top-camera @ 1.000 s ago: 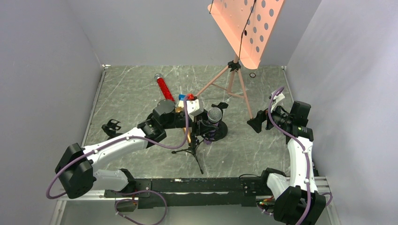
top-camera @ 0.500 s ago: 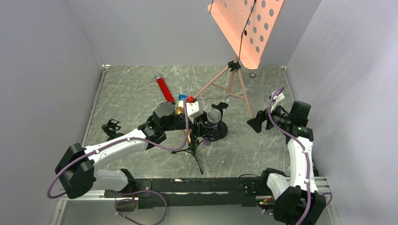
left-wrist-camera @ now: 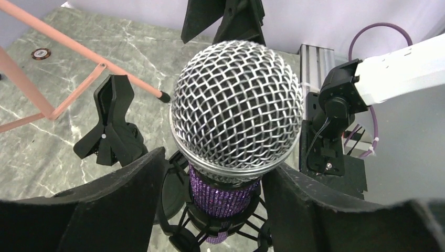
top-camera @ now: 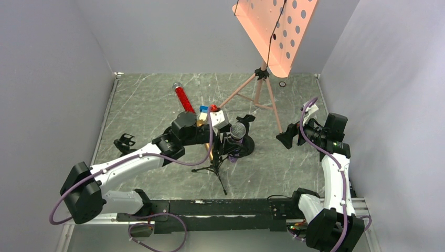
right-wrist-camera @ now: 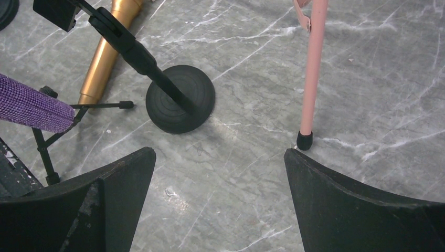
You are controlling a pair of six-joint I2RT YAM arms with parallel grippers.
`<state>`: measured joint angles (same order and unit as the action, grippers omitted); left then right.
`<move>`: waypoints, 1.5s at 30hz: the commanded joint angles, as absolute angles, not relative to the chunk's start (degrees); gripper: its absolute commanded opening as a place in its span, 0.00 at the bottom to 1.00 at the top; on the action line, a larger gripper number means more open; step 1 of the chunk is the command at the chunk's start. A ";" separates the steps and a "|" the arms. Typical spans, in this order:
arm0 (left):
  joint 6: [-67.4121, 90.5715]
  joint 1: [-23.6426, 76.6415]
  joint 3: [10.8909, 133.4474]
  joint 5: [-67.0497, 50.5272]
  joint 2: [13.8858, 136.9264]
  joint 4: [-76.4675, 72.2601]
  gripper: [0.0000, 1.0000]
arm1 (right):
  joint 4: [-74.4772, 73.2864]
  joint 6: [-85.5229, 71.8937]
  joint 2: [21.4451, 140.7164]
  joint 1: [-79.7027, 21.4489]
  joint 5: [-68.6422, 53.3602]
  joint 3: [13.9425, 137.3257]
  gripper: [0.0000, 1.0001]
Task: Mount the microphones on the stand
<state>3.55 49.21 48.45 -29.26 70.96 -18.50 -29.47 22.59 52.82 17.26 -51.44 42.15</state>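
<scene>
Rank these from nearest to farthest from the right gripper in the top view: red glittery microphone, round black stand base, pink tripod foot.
1. Pink tripod foot, right beside the right gripper.
2. Round black stand base, mid-table, to its left.
3. Red glittery microphone, far rear left.

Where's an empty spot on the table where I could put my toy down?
Two bare patches: the far left corner, between the wall and the red microphone, and the near stretch between the small black tripod and the right arm. The middle is crowded: the left gripper, purple microphone, gold microphone and round black base sit close together.
</scene>
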 commanded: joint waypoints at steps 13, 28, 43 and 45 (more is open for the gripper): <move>-8.80 49.04 54.38 -23.34 60.45 -6.69 0.99 | -27.60 24.08 52.39 17.05 -51.42 42.45 1.00; -1.59 48.97 32.19 -15.47 37.14 -7.10 0.99 | -27.44 24.09 52.81 16.87 -51.42 42.46 1.00; -0.45 48.96 15.44 -20.36 38.78 -31.08 0.92 | -27.42 24.20 52.82 16.51 -50.96 42.36 1.00; 2.57 49.00 15.29 -21.09 42.11 -35.30 0.88 | -27.42 24.19 52.74 16.49 -50.98 42.36 1.00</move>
